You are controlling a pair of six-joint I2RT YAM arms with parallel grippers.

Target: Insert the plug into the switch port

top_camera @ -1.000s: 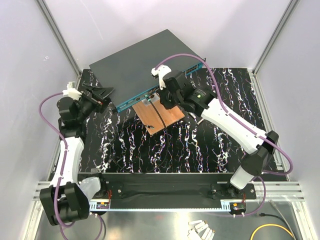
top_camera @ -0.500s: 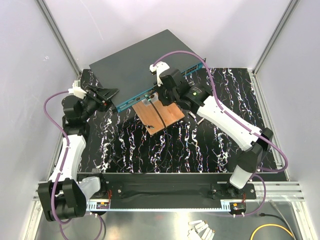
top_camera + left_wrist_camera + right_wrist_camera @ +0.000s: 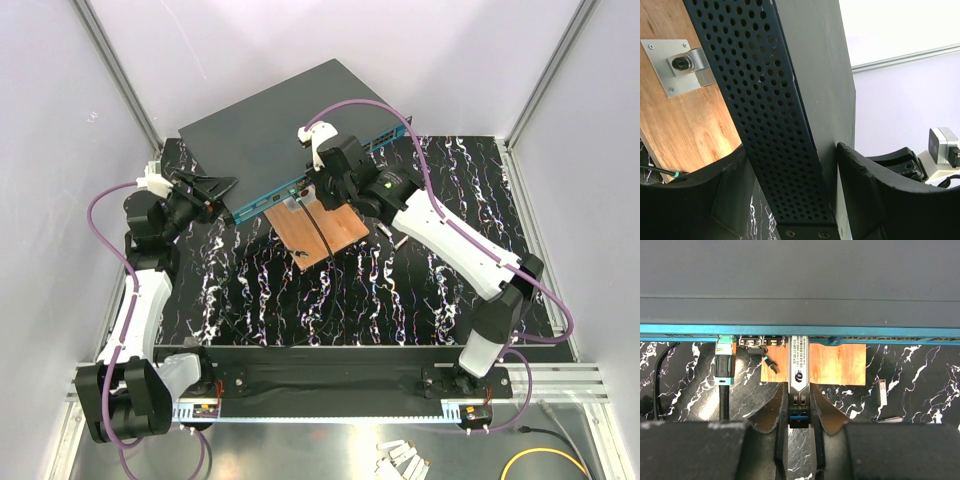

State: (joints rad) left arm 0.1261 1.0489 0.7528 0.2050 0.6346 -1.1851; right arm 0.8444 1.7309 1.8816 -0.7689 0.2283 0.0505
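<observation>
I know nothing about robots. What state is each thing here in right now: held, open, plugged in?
switch: lying flat, one corner clamped.
plug: gripped, tip at the switch's front edge, body mostly outside.
left gripper: shut on the switch corner.
right gripper: shut on the plug.
green-tipped cable: seated in a port.
wooden board: lying flat, partly under the switch.
</observation>
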